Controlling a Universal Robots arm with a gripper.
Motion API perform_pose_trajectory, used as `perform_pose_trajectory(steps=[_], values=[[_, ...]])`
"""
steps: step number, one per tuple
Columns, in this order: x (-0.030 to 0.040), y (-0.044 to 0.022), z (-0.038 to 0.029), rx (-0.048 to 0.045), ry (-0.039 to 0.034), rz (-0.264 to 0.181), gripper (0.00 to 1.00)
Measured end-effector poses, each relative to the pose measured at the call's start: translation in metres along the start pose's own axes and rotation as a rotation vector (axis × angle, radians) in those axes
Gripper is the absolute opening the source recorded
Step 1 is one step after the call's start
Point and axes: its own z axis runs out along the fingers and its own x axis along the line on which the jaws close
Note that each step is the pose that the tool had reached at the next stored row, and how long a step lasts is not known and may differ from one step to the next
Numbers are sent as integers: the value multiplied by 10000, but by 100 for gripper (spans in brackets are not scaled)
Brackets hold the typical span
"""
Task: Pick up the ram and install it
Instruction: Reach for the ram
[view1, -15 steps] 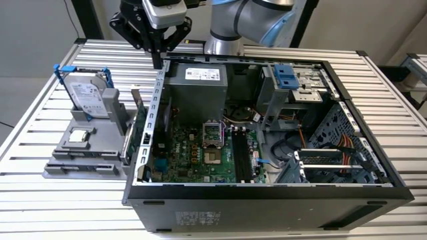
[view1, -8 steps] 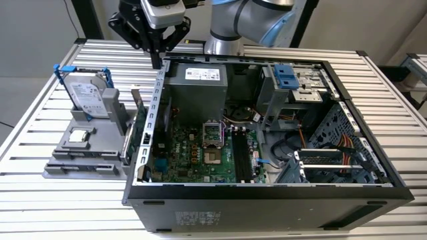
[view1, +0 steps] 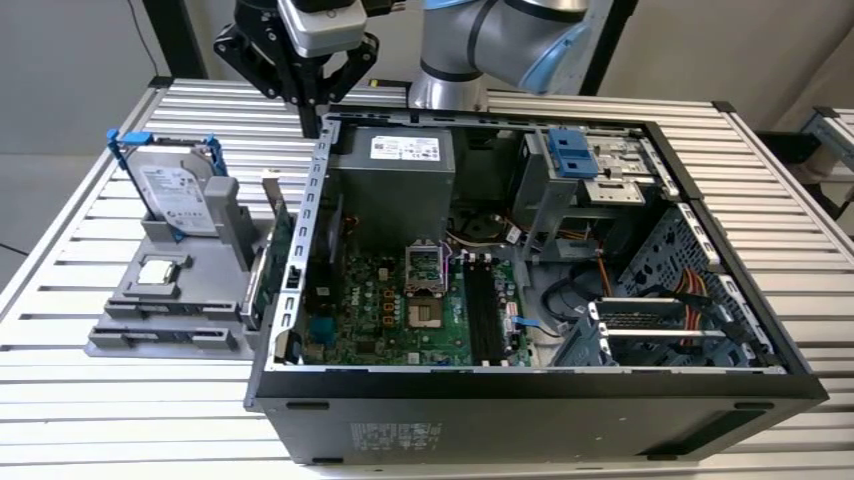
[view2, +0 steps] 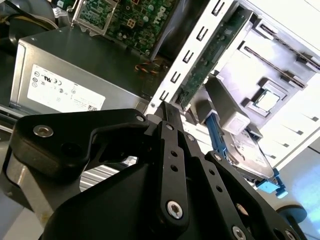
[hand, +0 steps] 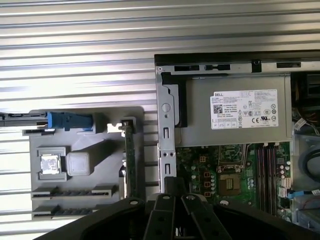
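Note:
The ram is out of view. My gripper (view1: 314, 128) hangs shut with nothing between its black fingers, above the rear corner of the open computer case (view1: 534, 400), over the wall on the exterior view's left. In both wrist views its fingers (view2: 164, 112) (hand: 175, 187) meet at a point. The long black memory slots (view1: 481, 310) (hand: 266, 170) lie on the green motherboard inside the case. I see nothing in them. A grey parts holder (view1: 127, 340) (hand: 85, 130) stands beside the case, and its long low slots (hand: 75, 192) look dark.
On the holder stand a hard drive (view1: 174, 190) in a blue frame, a square silver processor chip (view1: 158, 270) (hand: 50, 165) and an upright green card (view1: 271, 265) (hand: 129, 160) (view2: 210, 60). The grey power supply (view1: 394, 180) (hand: 235, 115) fills the case's rear. Everything rests on a slatted metal table (view1: 107, 420).

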Motion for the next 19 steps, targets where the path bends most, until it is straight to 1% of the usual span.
perform_pose_trajectory(steps=[19], values=[[51,-4,-1,0,1,0,0]])
